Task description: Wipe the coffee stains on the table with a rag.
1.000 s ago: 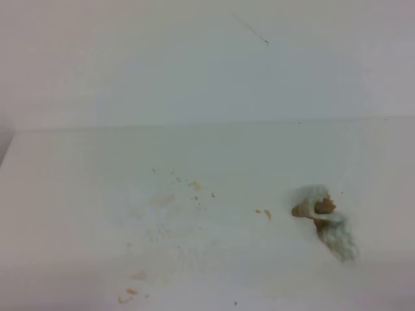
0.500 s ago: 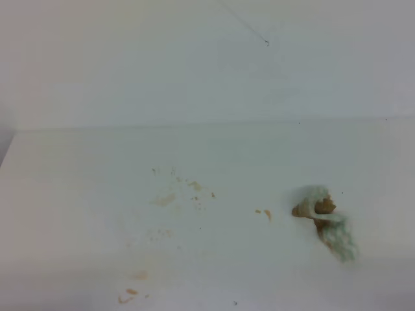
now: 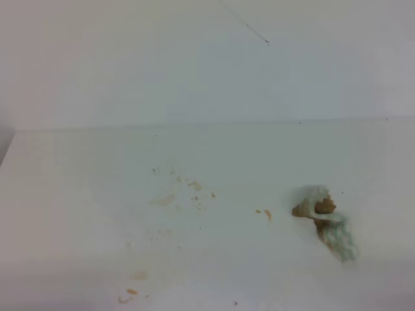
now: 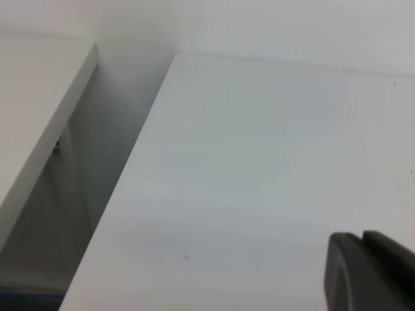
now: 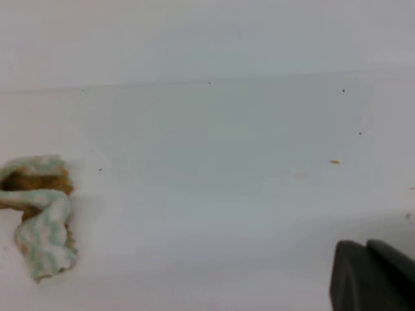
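Presently the rag (image 3: pixel 324 220) lies crumpled on the table (image 3: pixel 78 194), held by nothing; taking the rag as landmark, the coffee stains (image 3: pixel 165 199) are scattered well to its left as faint tan smears, with two small specks (image 3: pixel 264 212) near its left side and more spots (image 3: pixel 131 291) lower left by the front edge.

Handling, as a judgement: the rag looks light, soft and limp, probably damp where it is browned; it should bunch under a pinch rather than slide; the raised brown-stained fold (image 3: pixel 322 207) at its upper end offers the best hold, the green-checked tail (image 5: pixel 45 243) being flatter.

Right gripper (image 5: pixel 373 275): only the dark finger ends show at the lower corner of its wrist view, pressed together, holding nothing, well to the right of the rag.

Left gripper (image 4: pixel 369 269): finger ends appear closed and empty, over bare table far from the rag.

Obstructions: none seen between rag and stains; a gap and a second white surface (image 4: pixel 32 110) lie beyond the table's left edge; a white wall (image 3: pixel 207 58) stands behind.
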### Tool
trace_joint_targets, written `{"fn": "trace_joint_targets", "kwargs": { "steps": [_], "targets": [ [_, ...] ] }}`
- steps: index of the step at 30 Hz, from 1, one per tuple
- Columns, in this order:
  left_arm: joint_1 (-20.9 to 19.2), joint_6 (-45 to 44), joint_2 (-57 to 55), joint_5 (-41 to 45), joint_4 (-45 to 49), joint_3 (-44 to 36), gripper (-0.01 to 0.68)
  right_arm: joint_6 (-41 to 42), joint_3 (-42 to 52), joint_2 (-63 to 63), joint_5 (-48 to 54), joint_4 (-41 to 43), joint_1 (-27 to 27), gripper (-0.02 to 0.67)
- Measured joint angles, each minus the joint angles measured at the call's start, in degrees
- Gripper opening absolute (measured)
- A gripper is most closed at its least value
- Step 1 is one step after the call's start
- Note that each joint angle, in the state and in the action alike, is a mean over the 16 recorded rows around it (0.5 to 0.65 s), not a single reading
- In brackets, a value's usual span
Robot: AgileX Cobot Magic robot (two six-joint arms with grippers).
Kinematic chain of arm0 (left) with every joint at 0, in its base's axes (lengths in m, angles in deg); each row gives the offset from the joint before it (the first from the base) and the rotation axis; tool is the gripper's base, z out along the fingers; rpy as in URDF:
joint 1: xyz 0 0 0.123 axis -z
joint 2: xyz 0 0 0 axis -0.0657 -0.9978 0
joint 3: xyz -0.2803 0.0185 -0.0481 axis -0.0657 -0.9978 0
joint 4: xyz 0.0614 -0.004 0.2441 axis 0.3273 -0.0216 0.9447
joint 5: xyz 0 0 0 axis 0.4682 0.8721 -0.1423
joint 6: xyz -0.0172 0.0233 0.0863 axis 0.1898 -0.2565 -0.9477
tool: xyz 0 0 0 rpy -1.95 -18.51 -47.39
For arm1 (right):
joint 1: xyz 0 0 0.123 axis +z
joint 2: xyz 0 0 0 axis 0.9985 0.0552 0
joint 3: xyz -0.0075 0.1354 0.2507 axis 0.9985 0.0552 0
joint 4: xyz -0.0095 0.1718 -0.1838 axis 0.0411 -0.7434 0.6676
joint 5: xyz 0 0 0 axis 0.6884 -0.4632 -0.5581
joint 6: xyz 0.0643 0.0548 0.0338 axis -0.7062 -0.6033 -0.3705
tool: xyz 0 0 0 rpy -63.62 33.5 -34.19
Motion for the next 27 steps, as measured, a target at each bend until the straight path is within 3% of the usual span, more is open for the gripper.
{"fn": "trace_joint_targets", "kwargs": {
  "steps": [27],
  "targets": [
    [0.0,0.0,0.0,-0.4,0.0,-0.1,-0.002,0.0,0.1,0.1,-0.2,0.0,0.0,-0.003]
  ]
}}
